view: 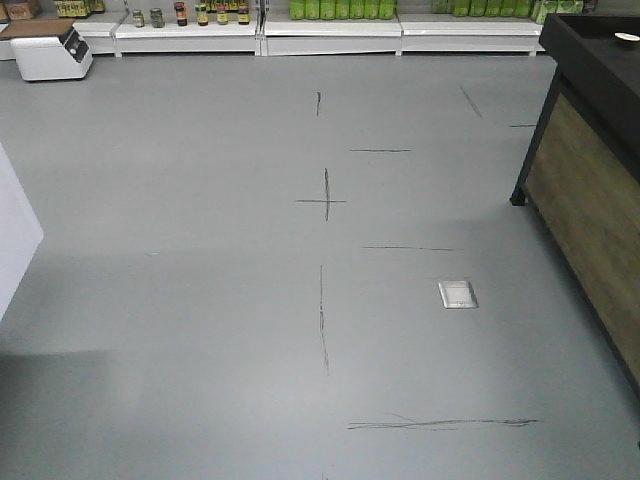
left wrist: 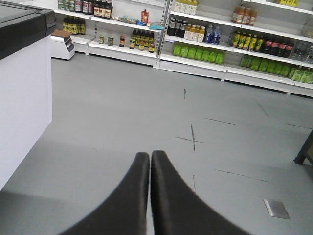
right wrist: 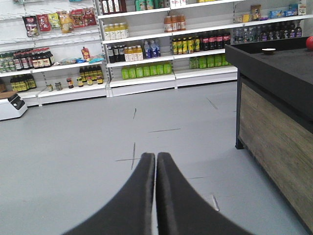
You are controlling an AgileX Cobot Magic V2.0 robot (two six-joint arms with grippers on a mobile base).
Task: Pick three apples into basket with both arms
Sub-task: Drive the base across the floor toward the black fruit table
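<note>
Exterior front-facing view is showing a grey floor (view: 200, 300) crossed with thin dark lines, a small metal floor plate (view: 458, 294), stocked shelves (view: 330, 30) running along the far wall and a black-topped counter (view: 595, 55) standing at the right edge. Left wrist view is showing the left gripper (left wrist: 150, 157) hanging above the floor, its jaws pressed together and holding nothing, with a white cabinet (left wrist: 24, 98) standing near the frame's left side. Right wrist view is showing the right gripper (right wrist: 155, 159) likewise closed and empty. On the counter's far end a red round object (right wrist: 309, 43), possibly an apple, is sitting half cut by the frame edge, well apart from this gripper.
</note>
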